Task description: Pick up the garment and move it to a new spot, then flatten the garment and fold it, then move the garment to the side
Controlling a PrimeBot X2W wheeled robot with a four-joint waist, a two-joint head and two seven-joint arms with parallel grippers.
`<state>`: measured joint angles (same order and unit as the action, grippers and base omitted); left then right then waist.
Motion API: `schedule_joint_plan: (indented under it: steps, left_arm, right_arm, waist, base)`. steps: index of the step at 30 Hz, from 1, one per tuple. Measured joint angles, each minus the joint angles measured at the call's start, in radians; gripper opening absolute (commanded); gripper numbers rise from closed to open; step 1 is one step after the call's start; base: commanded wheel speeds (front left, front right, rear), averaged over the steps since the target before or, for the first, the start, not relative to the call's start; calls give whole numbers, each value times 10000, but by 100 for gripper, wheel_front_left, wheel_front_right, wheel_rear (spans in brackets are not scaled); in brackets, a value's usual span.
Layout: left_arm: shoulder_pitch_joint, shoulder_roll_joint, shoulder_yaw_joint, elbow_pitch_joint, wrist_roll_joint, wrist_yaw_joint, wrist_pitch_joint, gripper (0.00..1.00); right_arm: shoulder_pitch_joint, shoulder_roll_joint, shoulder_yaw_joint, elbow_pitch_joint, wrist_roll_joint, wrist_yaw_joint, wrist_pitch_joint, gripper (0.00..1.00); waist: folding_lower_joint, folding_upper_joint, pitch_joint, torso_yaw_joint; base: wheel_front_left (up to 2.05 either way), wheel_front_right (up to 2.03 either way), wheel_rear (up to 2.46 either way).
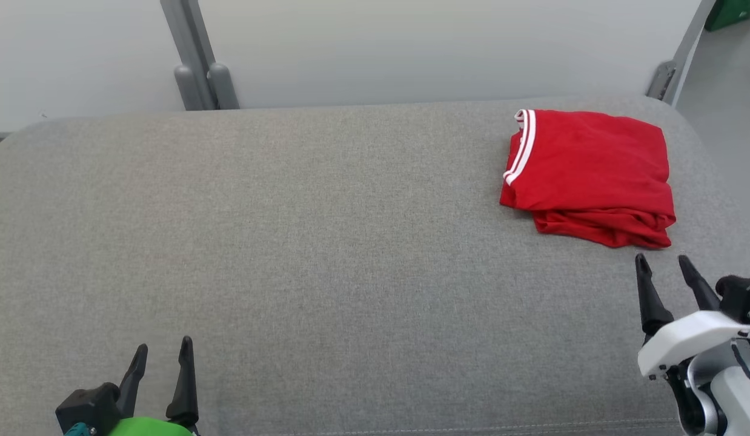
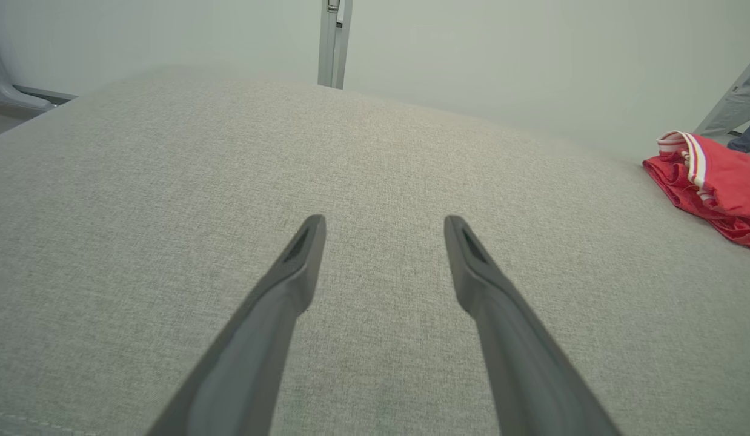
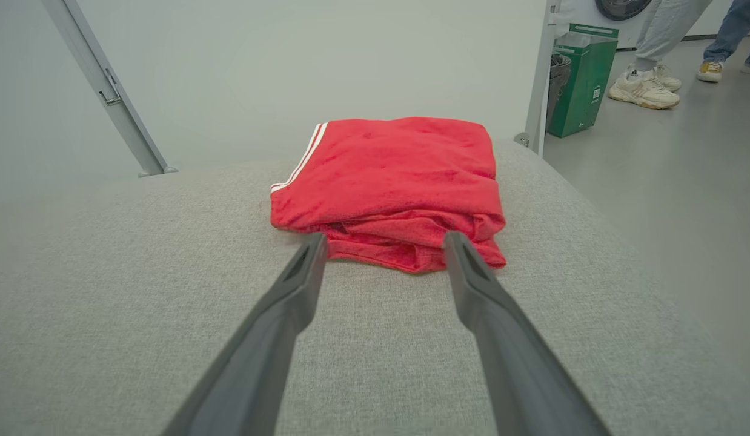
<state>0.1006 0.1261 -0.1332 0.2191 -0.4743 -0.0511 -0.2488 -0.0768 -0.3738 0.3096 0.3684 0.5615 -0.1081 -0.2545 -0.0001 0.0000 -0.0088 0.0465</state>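
Observation:
The garment (image 1: 590, 172) is red with white stripes along one edge and lies folded in a thick rectangle at the far right of the grey padded table (image 1: 326, 254). It also appears in the right wrist view (image 3: 390, 181) and at the right edge of the left wrist view (image 2: 714, 181). My right gripper (image 1: 661, 261) stands open just short of the garment's near edge, nothing between its fingers (image 3: 384, 239). My left gripper (image 1: 164, 348) is open at the lower left over bare fabric (image 2: 384, 221), far from the garment.
A pale wall with grey metal struts (image 1: 196, 66) runs behind the table. To the right the floor holds a green bin (image 3: 581, 79). People's feet in shoes (image 3: 644, 91) stand beyond it. The table's rounded right edge lies close to the garment.

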Motion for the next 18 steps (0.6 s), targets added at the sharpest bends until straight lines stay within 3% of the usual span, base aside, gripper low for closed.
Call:
schedule_joint_plan:
  steps: [18]
  left_arm:
    - [450,25,251,-608,552,75,-2,100]
  right_arm:
    - [1422,621,-888,-1352,-1078,-100,0,100]
  waist:
    - [0,0,-758,78]
  base:
    - [0,0,0]
